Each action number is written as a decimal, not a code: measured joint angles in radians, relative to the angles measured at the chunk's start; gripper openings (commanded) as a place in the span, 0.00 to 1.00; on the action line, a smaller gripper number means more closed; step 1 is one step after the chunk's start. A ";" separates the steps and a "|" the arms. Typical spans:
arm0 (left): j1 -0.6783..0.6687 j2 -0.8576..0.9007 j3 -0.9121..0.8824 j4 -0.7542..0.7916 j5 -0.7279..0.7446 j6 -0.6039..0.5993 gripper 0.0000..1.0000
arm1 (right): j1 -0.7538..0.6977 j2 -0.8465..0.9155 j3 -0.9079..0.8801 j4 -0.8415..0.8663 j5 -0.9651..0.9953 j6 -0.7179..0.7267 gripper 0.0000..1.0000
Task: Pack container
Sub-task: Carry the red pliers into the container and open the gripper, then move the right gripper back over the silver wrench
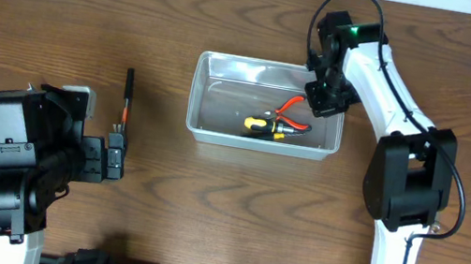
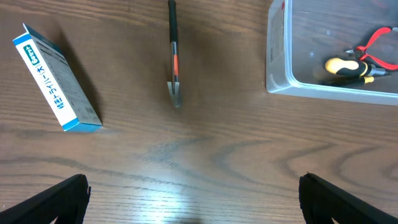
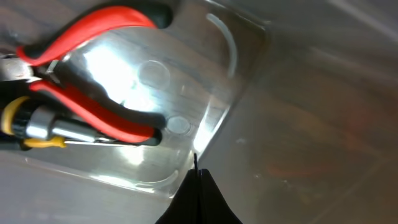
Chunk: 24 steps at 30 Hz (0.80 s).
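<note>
So the right pincer (image 3: 198, 186) is pinched fully shut with nothing in it, tips hovering over the far right corner of the clear rectangular plastic container (image 1: 257, 143). That container sits in the middle of the wooden counter (image 1: 204, 212) with red-handled pliers (image 1: 294, 111) and a yellow-and-black-handled tool (image 1: 265, 126) lying in it. The left pincer (image 2: 193, 186) is spread wide and empty over bare wood, and beyond it, left of the container, lie a slim black tool with an orange band (image 2: 173, 56) and a small blue-and-white cardboard box (image 2: 56, 78).

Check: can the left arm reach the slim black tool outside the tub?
Probably yes. The slim black tool lies in the open just ahead of the left gripper, jaws wide open; box and tub sit off to either side.
</note>
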 measured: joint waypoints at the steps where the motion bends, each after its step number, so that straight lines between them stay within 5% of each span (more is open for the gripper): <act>1: 0.000 0.000 0.000 0.000 0.000 0.000 0.98 | 0.008 -0.005 0.003 0.000 -0.002 -0.002 0.02; 3: 0.000 0.000 0.000 0.000 0.000 0.000 0.98 | 0.026 -0.024 0.019 0.000 -0.006 -0.003 0.06; 5: 0.000 0.000 0.000 0.000 0.000 0.004 0.98 | 0.041 -0.058 0.050 -0.003 -0.012 -0.003 0.32; 8: 0.000 0.000 0.000 0.000 0.000 0.005 0.98 | 0.042 -0.155 0.099 0.003 -0.020 -0.012 0.49; 10: 0.000 0.000 0.000 0.000 0.000 0.008 0.98 | 0.023 -0.246 0.120 0.011 -0.020 -0.015 0.84; 12: 0.000 0.000 0.000 0.000 0.000 0.012 0.98 | -0.016 -0.329 0.136 0.006 -0.019 -0.007 0.97; 24: 0.000 0.000 0.000 0.001 0.000 0.019 0.98 | -0.515 -0.494 0.156 -0.275 0.008 0.158 0.99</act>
